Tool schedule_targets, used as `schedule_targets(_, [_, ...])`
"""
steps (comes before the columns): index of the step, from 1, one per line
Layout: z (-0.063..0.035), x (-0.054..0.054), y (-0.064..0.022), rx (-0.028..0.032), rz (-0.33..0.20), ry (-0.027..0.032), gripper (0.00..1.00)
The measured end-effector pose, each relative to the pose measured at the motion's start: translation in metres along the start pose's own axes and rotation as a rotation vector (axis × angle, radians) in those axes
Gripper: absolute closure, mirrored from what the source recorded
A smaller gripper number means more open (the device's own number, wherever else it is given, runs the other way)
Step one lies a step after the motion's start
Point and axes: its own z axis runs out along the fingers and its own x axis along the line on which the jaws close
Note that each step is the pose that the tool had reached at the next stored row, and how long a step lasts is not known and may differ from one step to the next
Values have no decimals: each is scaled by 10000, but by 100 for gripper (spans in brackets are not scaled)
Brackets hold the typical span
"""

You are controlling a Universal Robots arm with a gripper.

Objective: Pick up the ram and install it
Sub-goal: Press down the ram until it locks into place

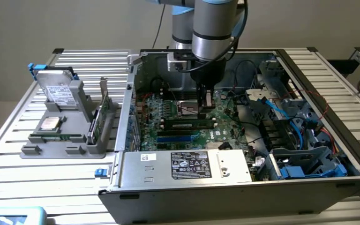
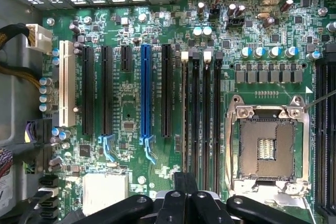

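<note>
At frame centre the ram [image 1: 189,124] appeared to stand slotted into the motherboard [image 1: 162,115], seating unconfirmed; the gripper [image 1: 206,110] hung just above it, fully closed and empty.

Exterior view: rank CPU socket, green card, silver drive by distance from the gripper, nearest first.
1. CPU socket: inside the case, right beside the gripper.
2. Green card: upright on the gray holder, toward the exterior view's left.
3. Silver drive: farther left, at the holder's back.
</note>
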Motion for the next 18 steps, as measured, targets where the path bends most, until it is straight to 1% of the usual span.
schedule_targets(1, [2,-10,0,18,2,101,89])
schedule_targets(2, [2,-21,1,54,7,211,89])
schedule_targets(3, [4,-32,2,90,11,291,89])
schedule_targets(4, [7,-43,4,112,14,318,89])
schedule_targets(6, [16,-47,12,133,17,316,89])
schedule_targets(11, [31,-48,33,134,16,319,89])
schedule_targets(12, [33,-48,34,134,16,310,89])
schedule_targets(18, [38,-49,43,135,18,217,89])
